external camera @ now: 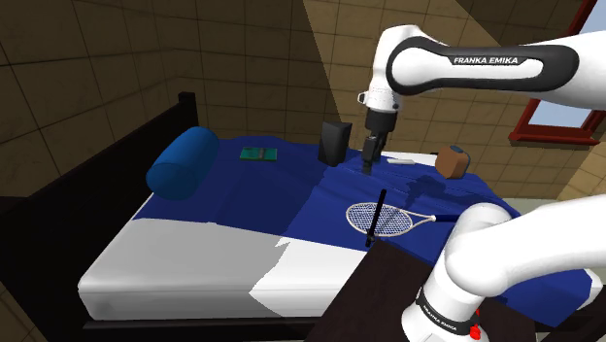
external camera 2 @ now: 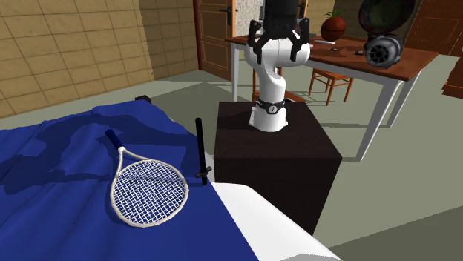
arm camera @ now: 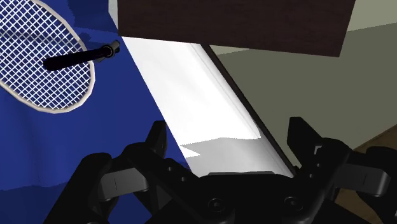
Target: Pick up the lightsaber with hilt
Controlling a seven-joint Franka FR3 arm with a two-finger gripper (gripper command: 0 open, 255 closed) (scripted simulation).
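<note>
Nothing of the pick is done yet, as far as we can judge. The gripper [external camera: 370,163] hangs above the white sheet, well apart from the lightsaber [external camera: 376,219]. In the wrist view the fingers [arm camera: 158,137] are spread wide with nothing between them. The lightsaber is a thin black rod at the edge of the bed [external camera: 175,277], beside the tennis racket [external camera 2: 148,189] and close to the stand [external camera 2: 274,148]. Its small crosspiece sits at the end nearer the stand. The approach, the closing and the lift all remain.

The shoulder and wrist views show the rod crossing the racket's head, while the second exterior view shows it just beside the rim. So it stands nearly upright rather than lying flat. In the shoulder view its lower end merges with the dark stand top.
</note>
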